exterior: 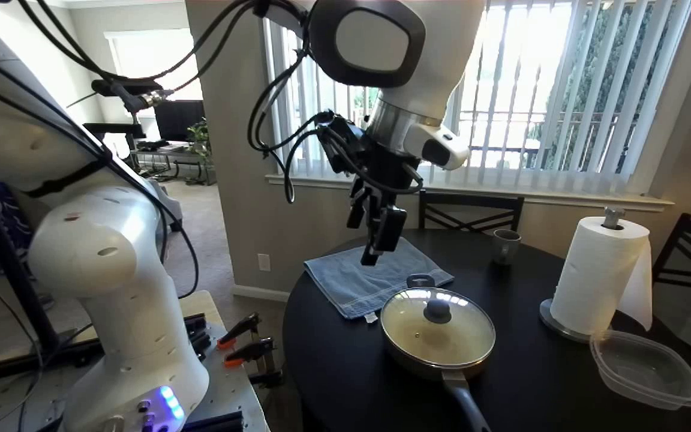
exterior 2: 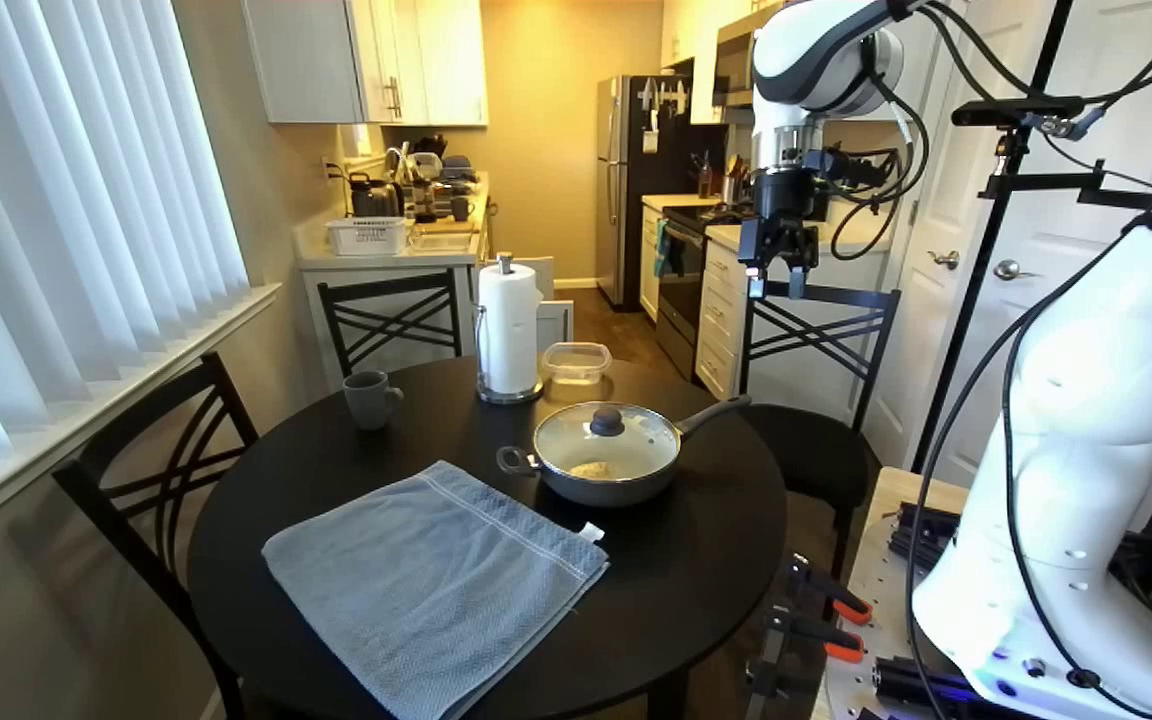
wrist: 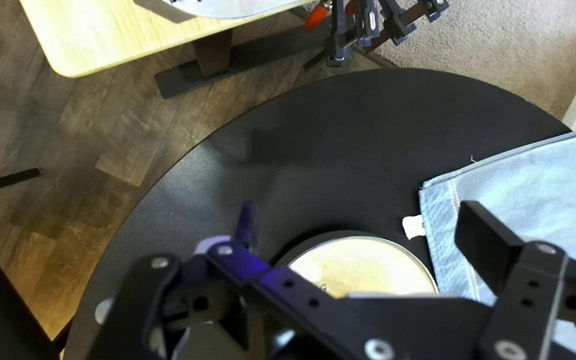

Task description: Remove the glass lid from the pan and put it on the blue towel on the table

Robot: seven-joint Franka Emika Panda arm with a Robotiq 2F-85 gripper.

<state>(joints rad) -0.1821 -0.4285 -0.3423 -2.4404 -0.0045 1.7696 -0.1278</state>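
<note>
In an exterior view the pincer [exterior 2: 777, 284] hangs high, well above the table [exterior 2: 711, 550] and touching nothing. The glass lid [exterior 2: 604, 448] sits on the pan [exterior 2: 608, 492], and the blue towel [exterior 2: 436, 590] lies just beside them.

In an exterior view the lid's dark knob [exterior: 438, 311] stands up at the centre, the natural thing to pinch. The pan's long handle [exterior: 465, 402] points away from the towel; its small loop handle [exterior: 421, 276] is on the towel's side, so the lid should be raised clear of that before going across.

In the wrist view the fingers [wrist: 488, 245] are spread wide, holding nothing; part of the lid shows low between them, and the pincer hides the knob. The step in hand looks like the reach for the knob. Centre over it, come straight down, and stop before the fingertips press on the glass. Close low around the knob's sides, since a smooth, rounded top could slip out. Then lift slowly and level.
</note>
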